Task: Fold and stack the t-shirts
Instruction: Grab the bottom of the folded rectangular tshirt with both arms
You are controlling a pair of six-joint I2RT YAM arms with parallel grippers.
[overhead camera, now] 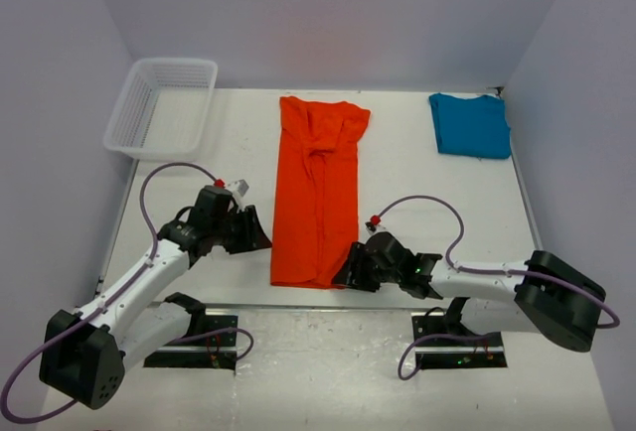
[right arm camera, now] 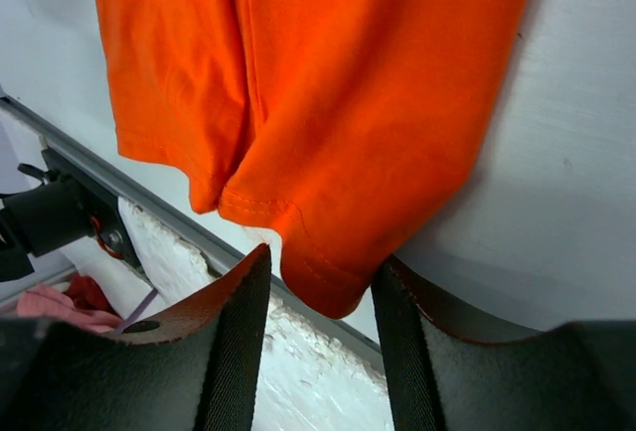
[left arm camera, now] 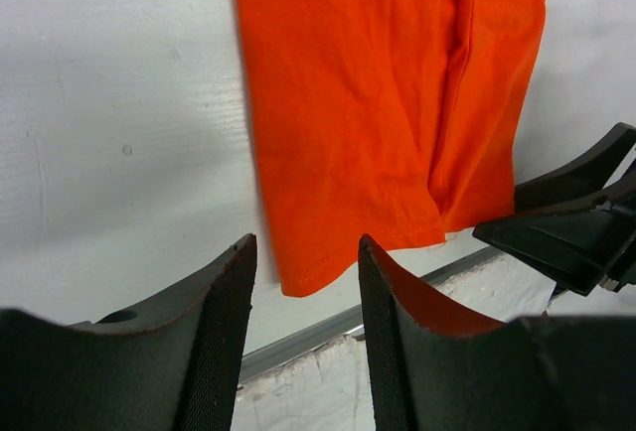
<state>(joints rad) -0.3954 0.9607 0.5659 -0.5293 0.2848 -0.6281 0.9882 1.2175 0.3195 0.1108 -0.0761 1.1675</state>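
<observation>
The orange-red t-shirt (overhead camera: 316,193) lies folded lengthwise into a long strip in the middle of the table, collar end far, hem end near. My left gripper (overhead camera: 260,239) is open at the hem's near left corner. In the left wrist view the corner (left arm camera: 298,277) sits just ahead of and between the fingertips of my left gripper (left arm camera: 306,242). My right gripper (overhead camera: 346,274) is open at the near right corner. In the right wrist view that corner (right arm camera: 333,287) hangs between the jaws of my right gripper (right arm camera: 324,257), unclamped. The teal-blue t-shirt (overhead camera: 469,125) lies folded at the far right.
A white mesh basket (overhead camera: 164,103) stands at the far left corner. The table's metal front edge (left arm camera: 328,327) runs just under both grippers. The right gripper's black body (left arm camera: 566,222) shows in the left wrist view, close beside the hem.
</observation>
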